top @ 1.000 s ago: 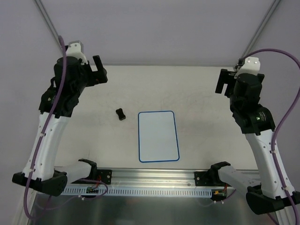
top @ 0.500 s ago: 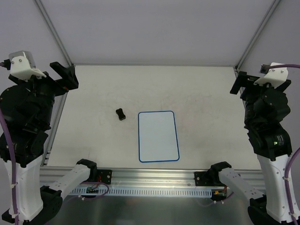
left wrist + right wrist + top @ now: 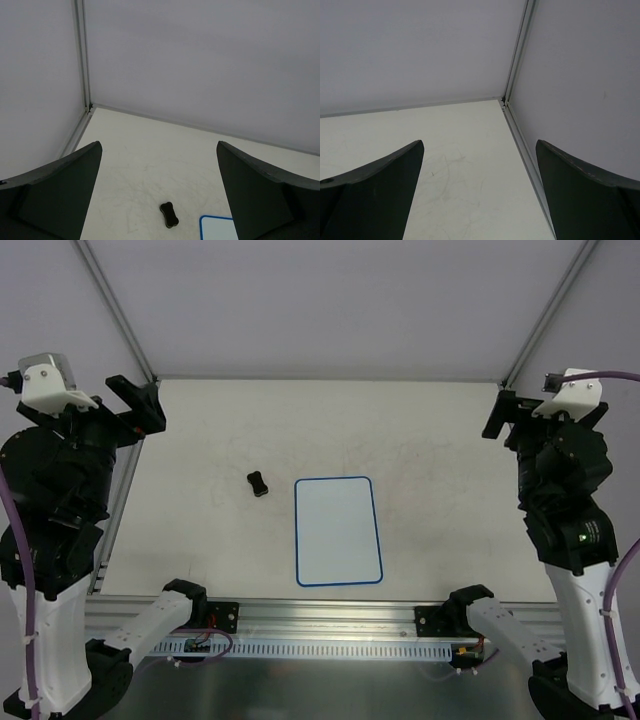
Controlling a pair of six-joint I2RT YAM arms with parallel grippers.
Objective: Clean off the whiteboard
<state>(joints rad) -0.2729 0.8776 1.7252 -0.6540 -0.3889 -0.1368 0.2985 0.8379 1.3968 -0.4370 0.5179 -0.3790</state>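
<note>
While left gripper (image 3: 138, 400) and right gripper (image 3: 505, 412) hung spread wide, empty, the whiteboard (image 3: 338, 532) lay flat on the tabletop (image 3: 430, 455), eraser (image 3: 258, 483) near.

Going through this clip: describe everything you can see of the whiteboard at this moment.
The whiteboard is a flat white rectangle with a thin blue rim and rounded corners. It lies face up on the table, near the front edge and about midway between the two arm bases, with its long sides running away from them. The face looks blank, with no marks visible from above. Nothing rests on it. The small dark eraser sits apart, off its far left corner. The left wrist view shows only one corner.
</note>
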